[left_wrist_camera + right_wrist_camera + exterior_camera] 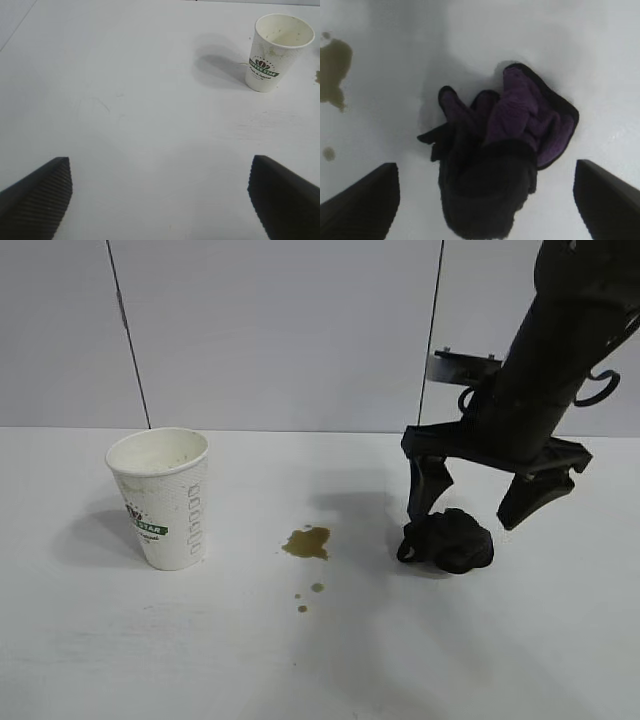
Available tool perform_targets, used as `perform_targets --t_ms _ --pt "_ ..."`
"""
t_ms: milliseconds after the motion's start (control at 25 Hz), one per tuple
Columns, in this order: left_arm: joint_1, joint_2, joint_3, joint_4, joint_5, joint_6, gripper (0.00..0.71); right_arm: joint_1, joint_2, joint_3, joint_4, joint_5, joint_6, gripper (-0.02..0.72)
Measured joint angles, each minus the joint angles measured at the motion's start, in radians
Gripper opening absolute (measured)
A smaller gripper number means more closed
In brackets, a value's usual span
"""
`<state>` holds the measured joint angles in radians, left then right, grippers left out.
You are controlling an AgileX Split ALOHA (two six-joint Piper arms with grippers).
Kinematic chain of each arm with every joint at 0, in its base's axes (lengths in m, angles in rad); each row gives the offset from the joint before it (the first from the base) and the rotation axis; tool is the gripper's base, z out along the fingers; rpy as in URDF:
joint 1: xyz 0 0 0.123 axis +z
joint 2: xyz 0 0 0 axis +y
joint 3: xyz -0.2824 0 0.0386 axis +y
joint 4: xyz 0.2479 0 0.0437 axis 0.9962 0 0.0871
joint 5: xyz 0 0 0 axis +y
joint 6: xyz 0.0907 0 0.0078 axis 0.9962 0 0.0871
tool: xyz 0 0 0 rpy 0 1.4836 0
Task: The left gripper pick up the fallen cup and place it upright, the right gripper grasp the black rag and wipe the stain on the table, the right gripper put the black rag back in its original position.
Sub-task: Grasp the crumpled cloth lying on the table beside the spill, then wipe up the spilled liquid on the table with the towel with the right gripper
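Observation:
The white cup [160,498] with its green logo band stands upright on the table [120,660] at the left; the left wrist view shows the cup [275,52] far off. My left gripper [160,172] is open over bare table, well away from the cup and out of the exterior view. The olive-brown stain [307,542] lies mid-table with small droplets [316,588] in front of it. The black rag [450,540] sits bunched to the stain's right. My right gripper [467,512] hangs open just above the rag, one finger on each side. In the right wrist view the rag [495,160] lies between the fingers, untouched, beside the stain [332,70].
A pale wall [290,330] with two dark vertical seams rises behind the table's back edge. The right arm [560,330] slants down from the upper right corner.

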<state>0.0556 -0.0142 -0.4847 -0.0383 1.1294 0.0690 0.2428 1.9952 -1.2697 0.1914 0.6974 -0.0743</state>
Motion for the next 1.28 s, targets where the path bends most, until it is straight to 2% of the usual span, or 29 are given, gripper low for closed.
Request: perform_targets --t_ms 80,120,160,240,280,440,560,800,1040,1280 --pt "0.0 0.0 0.0 0.0 0.0 0.0 0.686 0.0 0.028 0.0 -0.001 -0.019 0.011 0.616" --pt "0.0 0.0 0.0 0.0 0.0 0.0 0.686 0.0 0.038 -0.001 -0.002 -0.026 0.019 0.55" --pt "0.0 0.0 0.0 0.0 0.0 0.0 0.686 0.0 0.046 -0.001 -0.002 -0.032 0.028 0.462" --pt "0.0 0.0 0.0 0.0 0.0 0.0 0.686 0.0 0.046 -0.001 -0.006 -0.039 0.043 0.204" --pt "0.0 0.0 0.0 0.0 0.0 0.0 0.686 0.0 0.041 -0.001 -0.007 -0.041 0.048 0.148" --pt "0.0 0.0 0.0 0.0 0.0 0.0 0.686 0.0 -0.012 -0.008 -0.005 -0.038 0.052 0.149" --pt "0.0 0.0 0.0 0.0 0.0 0.0 0.686 0.011 -0.078 -0.028 0.02 -0.038 0.052 0.149" --pt "0.0 0.0 0.0 0.0 0.0 0.0 0.686 0.157 -0.111 -0.067 0.05 -0.048 0.052 0.149" --pt "0.0 0.0 0.0 0.0 0.0 0.0 0.686 0.304 -0.052 -0.069 0.06 -0.147 0.059 0.149" --pt "0.0 0.0 0.0 0.0 0.0 0.0 0.686 0.32 0.051 -0.069 0.061 -0.225 0.083 0.149"
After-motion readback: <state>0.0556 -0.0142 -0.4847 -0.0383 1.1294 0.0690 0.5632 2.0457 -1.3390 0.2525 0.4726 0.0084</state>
